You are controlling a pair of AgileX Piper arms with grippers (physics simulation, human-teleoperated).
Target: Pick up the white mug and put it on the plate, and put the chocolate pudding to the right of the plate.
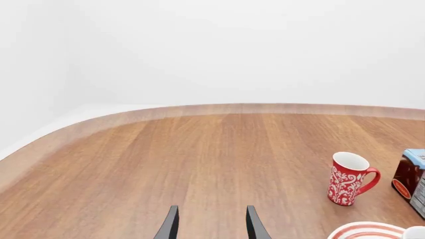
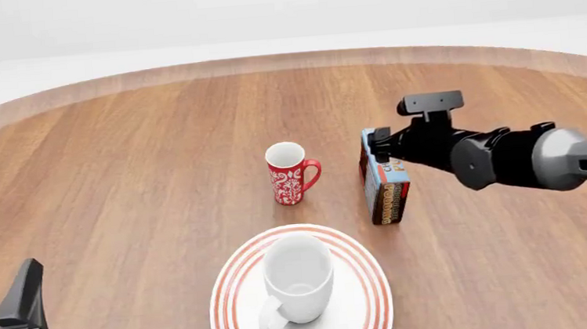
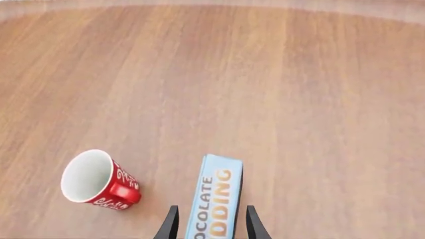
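Between the right gripper's (image 3: 209, 226) jaws, which straddle its narrow faces without visibly pressing them, the chocolate pudding (image 2: 384, 181) stands on edge just right of the red mug, beyond the plate (image 2: 371, 284) bearing the white mug (image 2: 297, 278), while the left gripper (image 1: 209, 226), jaws open and empty, sits well apart.

The right wrist view showed the upper side of the chocolate pudding (image 2: 386, 192), whose lettering ran off that view's edge, while the left wrist view cut off the plate (image 1: 366, 231) and the white mug (image 1: 415, 232) beside it.
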